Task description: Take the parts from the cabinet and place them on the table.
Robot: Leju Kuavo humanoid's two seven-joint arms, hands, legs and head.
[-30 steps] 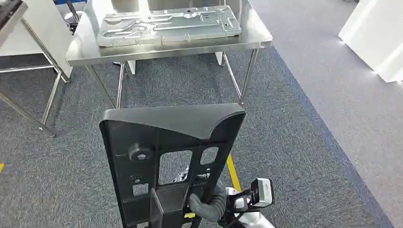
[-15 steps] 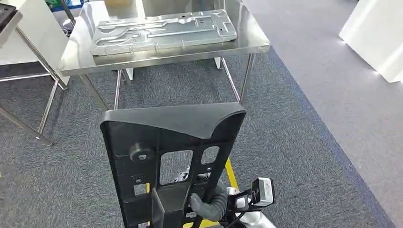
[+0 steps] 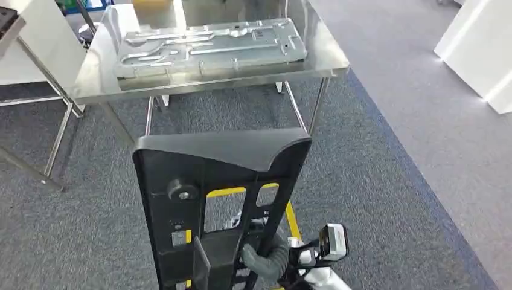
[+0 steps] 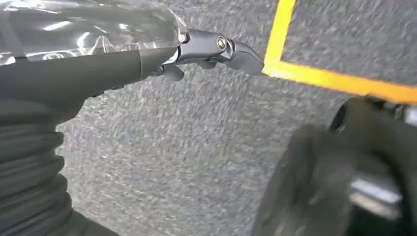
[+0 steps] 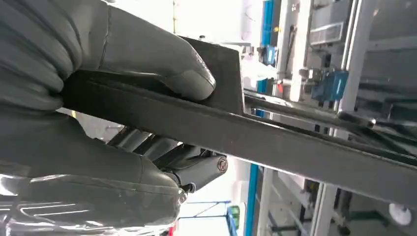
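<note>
**Black part held upright in my right hand, table ahead**

The black plastic part (image 3: 220, 199) fills the lower middle of my head view, standing upright with its curved flange at the top, a round boss on its left side and two rectangular cut-outs through which I see yellow floor tape (image 3: 294, 220). My right hand (image 3: 265, 258) grips it low down, at the bottom centre of the frame, the grey thumb wrapped against the part's lower right edge. In the right wrist view the thumb (image 5: 147, 54) presses on one face of the part's flat edge (image 5: 275, 140) and the darker fingers (image 5: 196, 169) close in on the opposite side, so the part is clamped between them.

My left hand (image 4: 211, 49) appears in the left wrist view over grey carpet (image 4: 172, 157) and a yellow line (image 4: 334, 81); the fingers look loosely extended with nothing between them, though little of the hand is visible.

Across the upper part of the head view stands the steel table (image 3: 329, 57), and a large stamped metal panel (image 3: 208, 45) lies flat on it. A second steel frame (image 3: 54, 130) sits at the upper left, and a white cabinet corner (image 3: 477, 48) at the upper right, on the lighter floor strip.
</note>
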